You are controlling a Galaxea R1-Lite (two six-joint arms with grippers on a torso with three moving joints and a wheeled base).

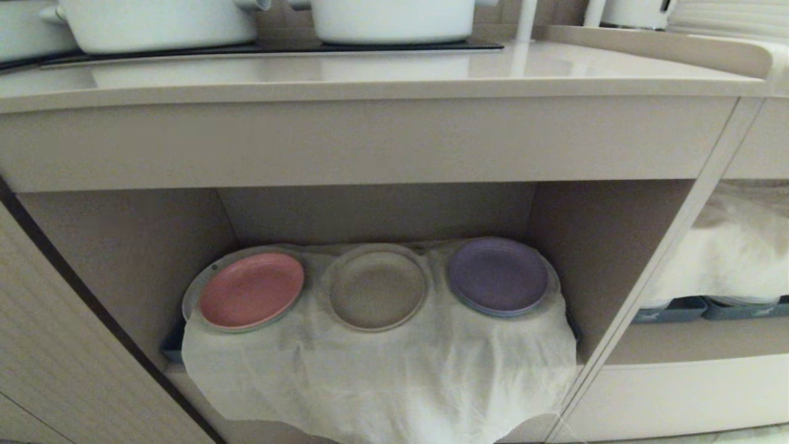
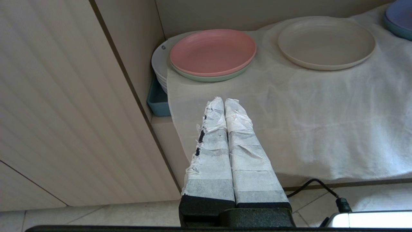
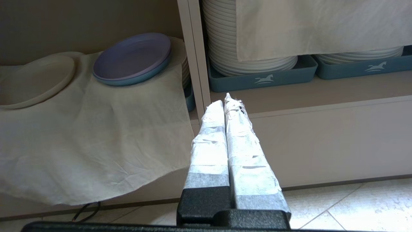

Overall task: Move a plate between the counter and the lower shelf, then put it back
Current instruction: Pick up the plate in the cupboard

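On the white cloth [image 1: 382, 376] of the lower shelf [image 1: 142, 259], sat the plate [image 1: 377, 287], cream-beige, flat, upright, middle of the row. Left of the plate: pink plate [image 1: 251, 290], stacked on a greenish one over a pile of white plates [image 2: 159, 64]. Right of the plate: purple plate [image 1: 498, 275], on a blue one. Likely perched on cloth-covered stacks, hence raised and easy to reach from the front. Above the plate, well apart: the counter [image 1: 370, 74], with three white pots [image 1: 394, 18] on the black hob; bare worktop in front of the pots, probably the drop spot.

Out in front of the shelf, short of the plate and low: left gripper [image 2: 224, 101], taped fingers [image 2: 212, 141] pressed together, holding nothing, tip aimed at the cloth just in front of the pink plate. Further right of the plate: right gripper [image 3: 227, 102], jaws together too, empty, pointing at the divider post [image 3: 193, 58] beside the recess with grey-blue trays [image 3: 262, 77]. Neither seen in head view; both looked parked.

Judged: task not begun, plate untouched on the shelf. Next move would need jaws apart and a pinch on the low rim; cloth snag possible.
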